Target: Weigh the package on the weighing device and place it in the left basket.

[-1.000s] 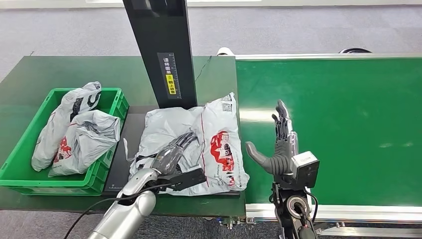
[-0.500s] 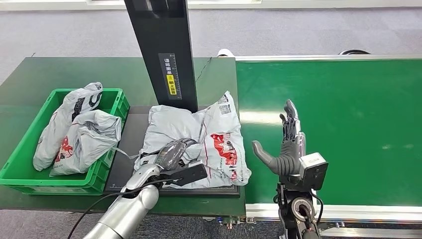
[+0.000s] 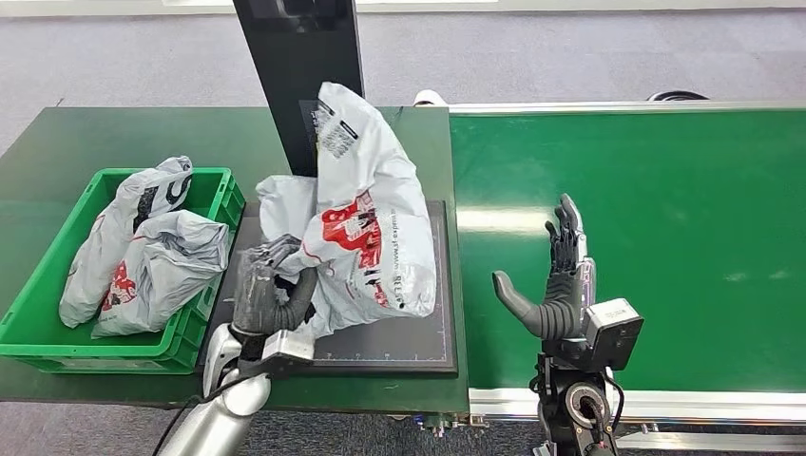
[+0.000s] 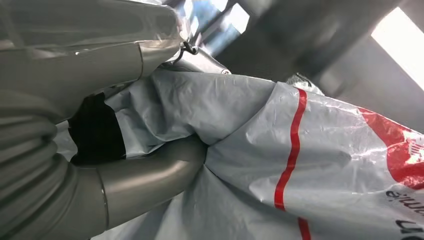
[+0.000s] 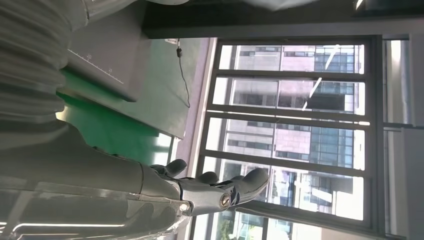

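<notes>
The package (image 3: 366, 214) is gripped by the left hand (image 3: 269, 290) and held raised above the scale (image 3: 399, 332). The right hand (image 3: 554, 280) is held upright, fingers spread, holding nothing.

We're in a parcel-sorting station, the kind found in a logistics or warehouse test hall. On the right runs a wide green conveyor belt (image 3: 665, 237) with a metal edge. To its left sits a flat black scale (image 3: 399, 323) with a tall black post (image 3: 299, 76) carrying a warning label. Far left, a green plastic crate (image 3: 214, 195) holds grey mailing bags (image 3: 143, 256). Grey carpet (image 3: 570, 52) lies beyond, and big windows (image 5: 295, 135) look out on office blocks.
</notes>
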Available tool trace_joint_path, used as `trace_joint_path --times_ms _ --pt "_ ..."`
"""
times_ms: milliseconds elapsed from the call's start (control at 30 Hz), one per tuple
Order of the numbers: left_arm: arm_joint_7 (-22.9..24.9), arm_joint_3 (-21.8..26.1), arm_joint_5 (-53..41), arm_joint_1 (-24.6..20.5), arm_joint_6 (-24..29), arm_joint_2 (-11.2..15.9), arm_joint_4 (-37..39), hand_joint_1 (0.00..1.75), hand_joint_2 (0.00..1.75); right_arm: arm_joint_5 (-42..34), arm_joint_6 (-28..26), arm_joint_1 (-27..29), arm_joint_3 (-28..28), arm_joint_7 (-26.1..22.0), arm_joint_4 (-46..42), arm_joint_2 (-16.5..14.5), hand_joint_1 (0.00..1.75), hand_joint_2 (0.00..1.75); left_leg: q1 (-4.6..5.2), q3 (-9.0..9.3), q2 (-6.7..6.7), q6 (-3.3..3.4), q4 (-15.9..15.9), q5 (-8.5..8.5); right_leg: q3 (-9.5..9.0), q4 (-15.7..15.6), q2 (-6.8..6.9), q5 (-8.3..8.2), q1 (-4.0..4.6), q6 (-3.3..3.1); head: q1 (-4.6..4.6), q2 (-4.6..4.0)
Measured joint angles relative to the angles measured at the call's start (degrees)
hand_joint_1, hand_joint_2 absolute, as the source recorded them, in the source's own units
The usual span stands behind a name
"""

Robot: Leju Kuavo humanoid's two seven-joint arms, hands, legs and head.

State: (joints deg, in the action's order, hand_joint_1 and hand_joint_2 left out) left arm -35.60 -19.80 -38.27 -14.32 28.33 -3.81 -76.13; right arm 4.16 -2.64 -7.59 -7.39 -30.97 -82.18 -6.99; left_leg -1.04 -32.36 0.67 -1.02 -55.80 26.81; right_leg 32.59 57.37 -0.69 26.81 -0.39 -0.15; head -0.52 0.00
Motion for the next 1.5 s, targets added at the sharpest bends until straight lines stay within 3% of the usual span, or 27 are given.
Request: trace_joint_path --times_ms 133,333,667,933,1033,1133,1200,1333,1500 --pt "-3.23 0.28 1.20 1.83 5.18 0.46 -4.33 1.75 1.75 -0.56 -0.28 -0.09 -0.08 -0.02 0.02 0.17 0.00 1.75 0.00 -0.01 0.01 0.00 0.00 0.00 0.00 0.00 0.01 0.00 0.00 0.00 0.00 0.00" --pt "-4.45 0.23 1.43 3.94 10.46 1.49 -11.61 1.75 1.75 -1.30 -0.80 -0.55 -0.21 -0.17 0.43 0.50 0.00 1.75 0.00 -0.01 0.00 0.00 0.00 0.00 0.00 0.00 0.00 0.00 0.00 0.00 0.00 0.00" --pt "-4.55 2.79 -4.24 8.08 10.72 2.19 -29.94 1.75 1.75 -1.78 -1.10 -0.93 -0.51 -0.84 1.63 1.02 0.00 1.75 0.00 -0.05 0.00 0.00 0.01 0.00 0.03 0.00 0.01 0.01 0.00 0.00 0.01 0.01" --pt "-4.48 10.22 -6.42 10.51 10.69 1.66 -37.96 1.75 1.75 -1.67 -1.18 -0.21 -0.48 -1.03 1.74 1.06 0.00 1.75 0.00 -0.03 0.00 0.00 0.01 0.00 0.05 0.00 0.00 0.01 0.00 0.00 0.01 0.00" --pt "0.00 13.28 -3.00 10.20 7.82 1.79 -35.63 1.75 1.75 -1.01 -1.73 1.01 -0.42 -1.04 0.95 1.07 0.00 1.75 0.00 -0.02 0.03 0.00 0.01 0.00 0.08 -0.01 0.03 0.02 0.00 0.01 0.01 0.00" --pt "9.86 16.61 5.42 7.76 -1.62 2.28 -28.78 1.75 1.75 0.44 -2.00 2.47 -0.26 -0.94 -0.51 1.07 0.00 1.75 -0.01 -0.03 0.00 0.00 0.01 -0.01 0.06 -0.01 0.02 0.00 0.01 -0.01 0.01 0.00" --pt "13.04 19.17 9.59 5.67 -6.26 2.69 -23.89 1.75 1.75 1.12 -1.76 3.00 -0.08 -0.85 -1.07 1.07 0.00 1.75 -0.01 -0.01 -0.09 -0.01 0.02 -0.03 0.06 0.00 -0.04 -0.04 0.02 -0.04 -0.01 0.00" --pt "14.86 23.60 9.94 2.06 -7.75 3.54 -15.72 1.75 1.75 1.66 -1.28 3.23 0.05 -0.83 -1.25 1.07 0.00 1.75 -0.01 0.01 -0.13 -0.02 0.01 -0.04 0.07 0.01 -0.09 -0.06 0.02 -0.06 0.01 0.00" --pt "14.86 26.39 9.94 0.25 -7.88 4.11 -11.02 1.75 1.75 1.68 -1.17 3.25 0.09 -0.83 -1.25 1.07 0.00 1.75 -0.01 -0.02 -0.09 -0.01 0.01 -0.03 0.10 0.01 -0.07 -0.04 0.02 -0.05 0.01 0.00"
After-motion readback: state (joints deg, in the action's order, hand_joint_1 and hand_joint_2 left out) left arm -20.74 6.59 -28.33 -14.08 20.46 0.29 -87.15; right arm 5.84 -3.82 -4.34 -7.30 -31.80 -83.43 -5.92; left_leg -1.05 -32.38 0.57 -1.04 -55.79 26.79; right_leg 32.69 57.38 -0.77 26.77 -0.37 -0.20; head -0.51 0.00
